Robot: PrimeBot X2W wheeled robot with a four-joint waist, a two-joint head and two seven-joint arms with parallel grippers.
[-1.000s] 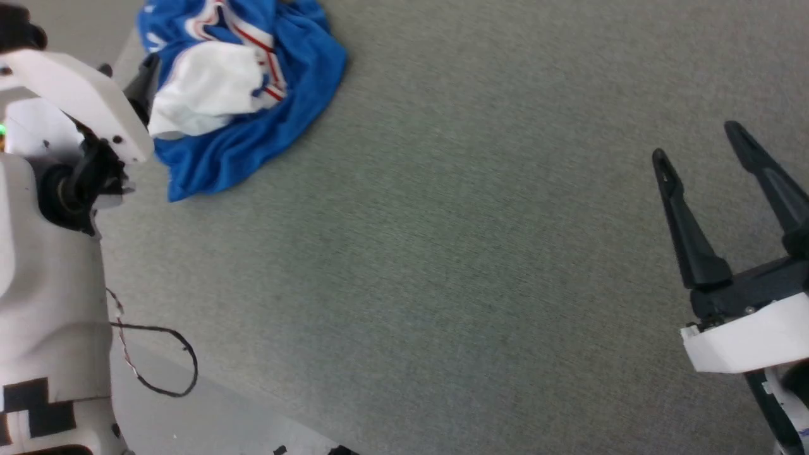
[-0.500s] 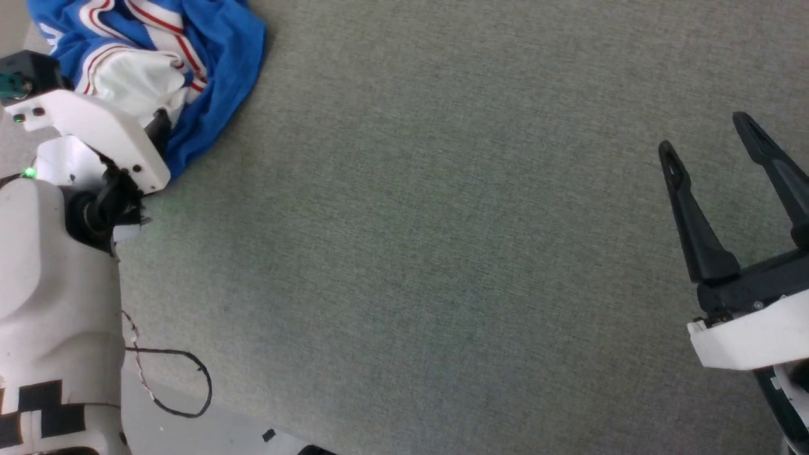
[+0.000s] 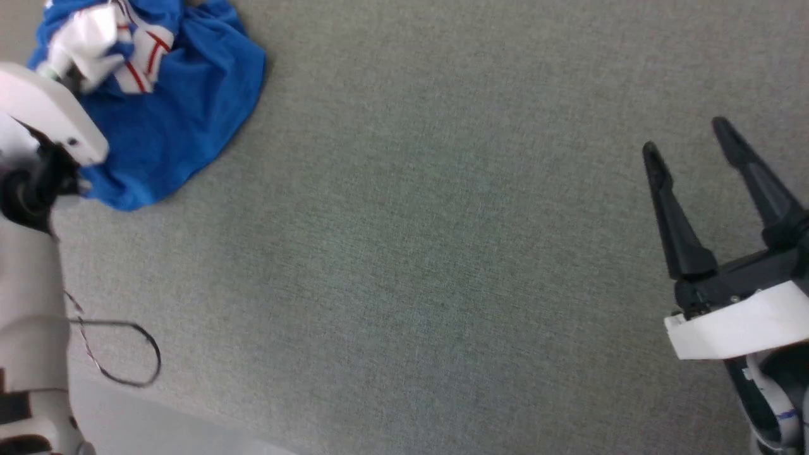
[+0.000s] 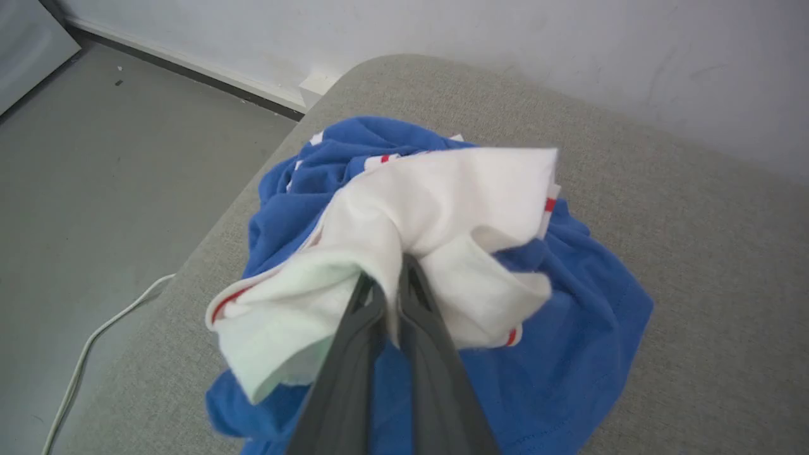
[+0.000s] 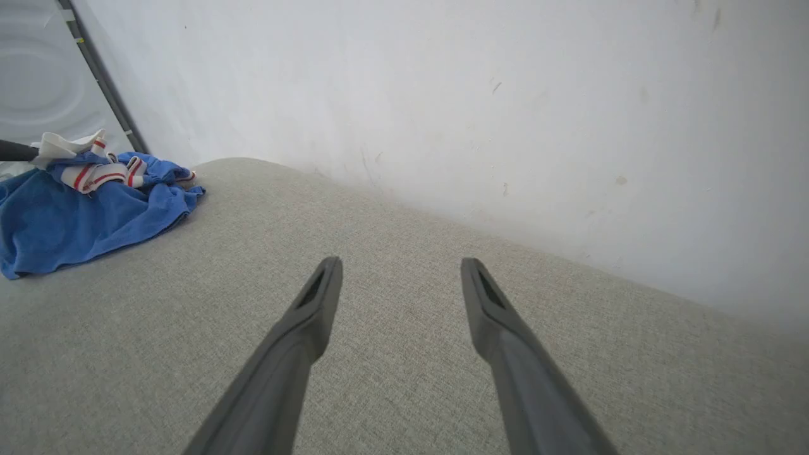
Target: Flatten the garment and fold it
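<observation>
Grey woven cloth covers the surface (image 5: 189, 303), which ends at a plain white wall (image 5: 442, 95). The shirt (image 4: 556, 354) lies in a crumpled heap near the surface's rounded corner, right under and ahead of the left gripper (image 4: 389, 272) and well off to the left of the right gripper (image 5: 401, 265). The left jaws are pinched nearly together on a fold of the white sleeve (image 4: 442, 202), which drapes over both fingers. The blue body lies bunched beneath it. The right jaws stand wide apart with nothing between them, over bare surface.

The step in hand looks like drawing the heap open by this sleeve. To do it well, the left arm should lift and pull steadily towards the middle of the surface. That keeps the cloth from sliding over the edge to the floor (image 4: 126, 158), where a pale cable (image 4: 82, 354) lies. The right jaws could then take the opposite sleeve or hem.
</observation>
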